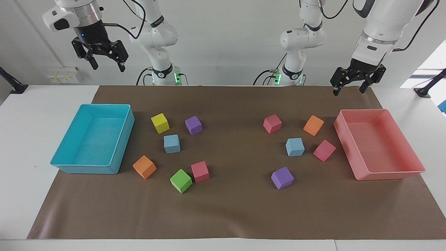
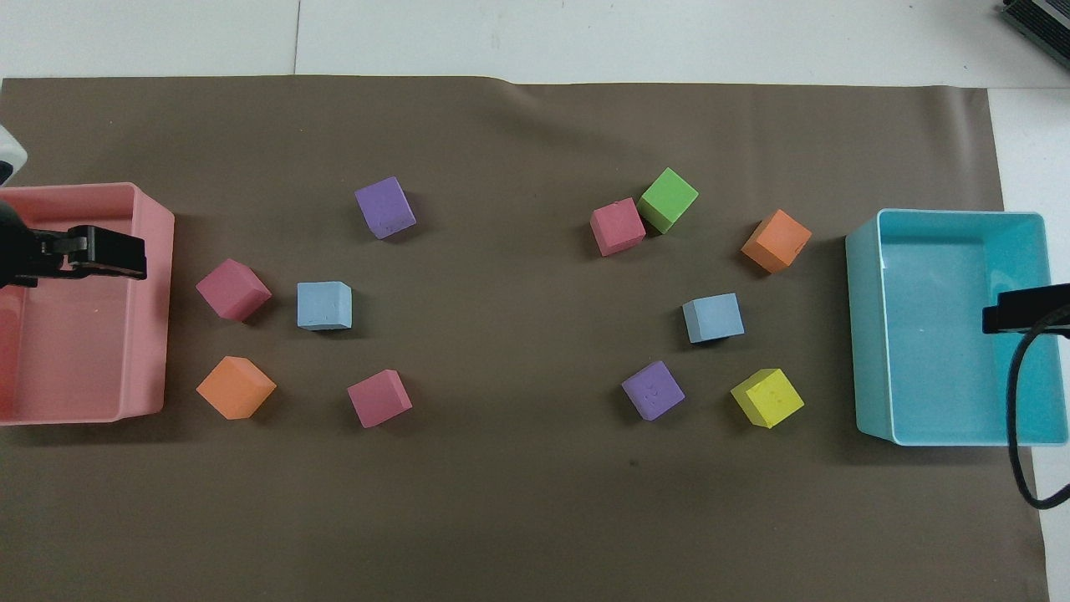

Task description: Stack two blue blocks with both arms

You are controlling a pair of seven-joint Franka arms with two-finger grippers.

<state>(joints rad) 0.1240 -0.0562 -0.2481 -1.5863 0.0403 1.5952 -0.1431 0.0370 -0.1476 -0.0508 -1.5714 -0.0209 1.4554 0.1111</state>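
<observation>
Both hands — left hand [image 1: 350, 87], right hand [image 1: 106, 62] — cut off overhead, fingers spread

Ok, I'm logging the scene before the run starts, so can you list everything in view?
Blue blocks: 2, light blue; one in the group by the turquoise tray, one in the group by the pink tray, both on the mat.
Pink blocks: 3; two by the pink tray, one touching the green block.
Purple blocks: 2, one per group.
Orange blocks: 2, one per group.
Yellow block: 1, by the turquoise tray.
Green block: 1.
Turquoise tray: 1, right arm's end.
Pink tray: 1, left arm's end.
Brown mat: 1, on the white table.
Right pincer: open, raised.
Left pincer: open, raised.
</observation>
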